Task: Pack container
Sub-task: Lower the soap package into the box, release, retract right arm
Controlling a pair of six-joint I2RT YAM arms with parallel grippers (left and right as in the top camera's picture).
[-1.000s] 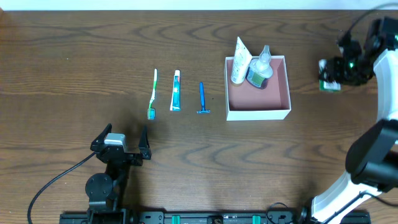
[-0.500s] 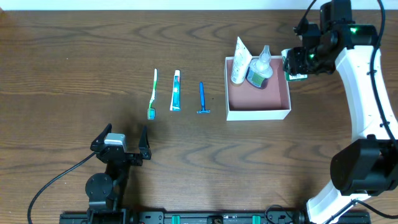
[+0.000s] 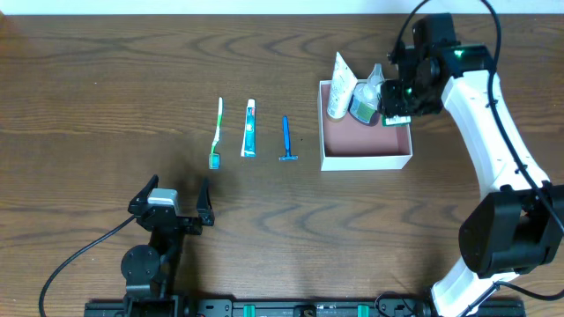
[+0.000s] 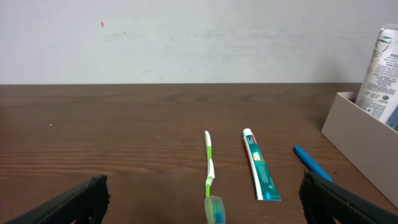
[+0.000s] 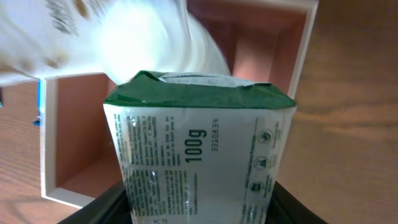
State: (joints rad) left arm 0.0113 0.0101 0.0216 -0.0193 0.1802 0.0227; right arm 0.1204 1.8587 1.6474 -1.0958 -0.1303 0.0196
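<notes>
Container (image 3: pixel 366 162): square cardboard, white walls, pink inside.
Carton (image 5: pixel 199 143): white, green top, printed "100g".
Right gripper (image 3: pixel 394 106): held the carton.
Left gripper (image 3: pixel 179 185): fingers stood wide.

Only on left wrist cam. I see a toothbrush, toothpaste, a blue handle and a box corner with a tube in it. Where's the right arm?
Observer: Right hand is over the container, on its right side, toward the edge away from the robot.
Operator: Carrying anything?
Observer: Yes, it's shut on a green-topped white packet marked 100g.
Operator: Room left in the box?
Observer: A clear bottle sits beside the tube along the edge away from the robot. The near half shows bare pink floor.
</notes>
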